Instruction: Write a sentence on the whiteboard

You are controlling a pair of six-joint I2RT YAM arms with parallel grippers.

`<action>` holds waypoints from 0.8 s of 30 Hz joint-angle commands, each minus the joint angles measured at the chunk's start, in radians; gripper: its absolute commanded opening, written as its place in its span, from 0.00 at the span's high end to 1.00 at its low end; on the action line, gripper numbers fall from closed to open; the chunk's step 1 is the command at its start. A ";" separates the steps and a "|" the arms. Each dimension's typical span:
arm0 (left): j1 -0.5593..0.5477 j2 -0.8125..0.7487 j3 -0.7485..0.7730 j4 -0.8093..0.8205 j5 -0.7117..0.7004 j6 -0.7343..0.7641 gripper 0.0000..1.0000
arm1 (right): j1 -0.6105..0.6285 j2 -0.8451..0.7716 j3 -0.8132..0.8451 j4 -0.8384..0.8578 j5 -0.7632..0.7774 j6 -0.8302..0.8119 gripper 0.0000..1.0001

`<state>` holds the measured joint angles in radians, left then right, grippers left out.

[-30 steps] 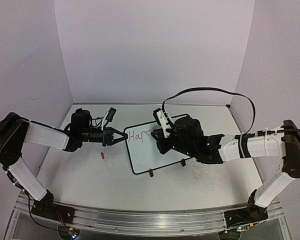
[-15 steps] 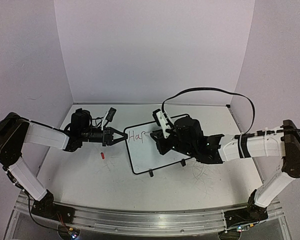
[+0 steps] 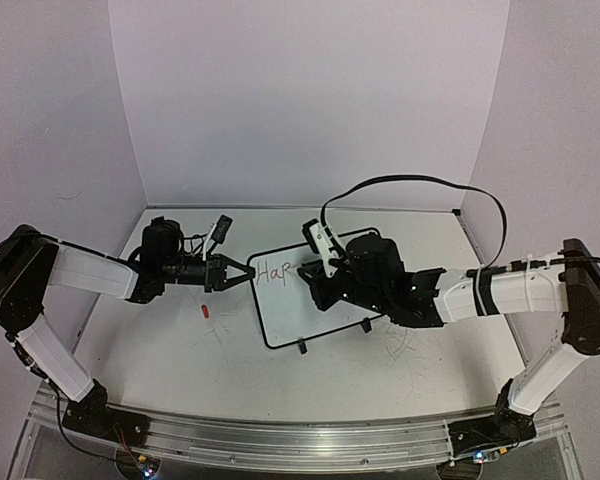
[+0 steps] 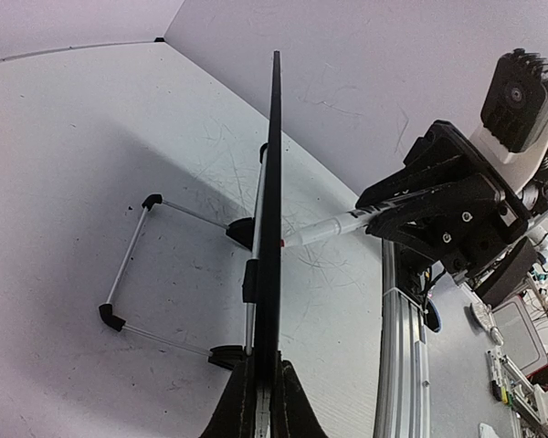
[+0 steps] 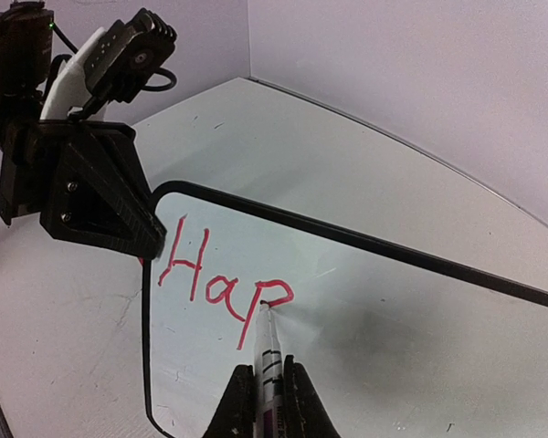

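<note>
Right gripper (image 5: 263,388) is closed on a marker (image 5: 268,351), the barrel pinched between its two fingers and the tip touching the whiteboard (image 5: 393,338) at the loop of the last letter. The sentence (image 5: 221,283) reads only "Hap" in thin red strokes, set near the board's upper left corner. From the top camera the right arm reaches in from 3 o'clock, its wrist hanging over the board's middle and right half.

Left gripper (image 4: 263,388) is clamped shut on the board's thin black frame, one finger on each face. It grips the left edge, coming from 9 o'clock in the top view. Seen edge-on from the left wrist, the board stands tilted on a wire stand (image 4: 128,274) with small black feet resting on the table (image 3: 180,350).

The board sits about mid-table, turned slightly so its lettered corner points toward 10 o'clock. A small red piece (image 3: 205,311) lies on the table at 8 o'clock from the left gripper, near it but apart from the board; I cannot tell what it is.
</note>
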<state>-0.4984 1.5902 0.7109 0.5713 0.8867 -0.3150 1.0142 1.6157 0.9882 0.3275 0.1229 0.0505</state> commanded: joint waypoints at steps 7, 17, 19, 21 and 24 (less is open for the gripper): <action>-0.003 -0.034 0.010 0.002 0.037 0.003 1.00 | -0.046 -0.100 -0.061 0.033 -0.011 0.019 1.00; -0.003 -0.031 0.012 0.000 0.035 0.007 1.00 | -0.048 -0.064 -0.024 0.049 -0.083 -0.021 1.00; -0.003 -0.027 0.013 0.001 0.037 0.008 1.00 | -0.047 -0.070 -0.030 0.060 -0.092 -0.022 1.00; -0.003 -0.023 0.015 0.000 0.037 0.008 1.00 | -0.047 -0.070 -0.031 0.062 -0.081 -0.022 1.00; -0.003 -0.022 0.014 0.001 0.038 0.008 1.00 | -0.047 -0.063 -0.027 0.063 -0.076 -0.022 1.00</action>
<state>-0.4988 1.5848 0.7109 0.5671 0.8906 -0.3132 0.9638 1.5471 0.9310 0.3465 0.0548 0.0408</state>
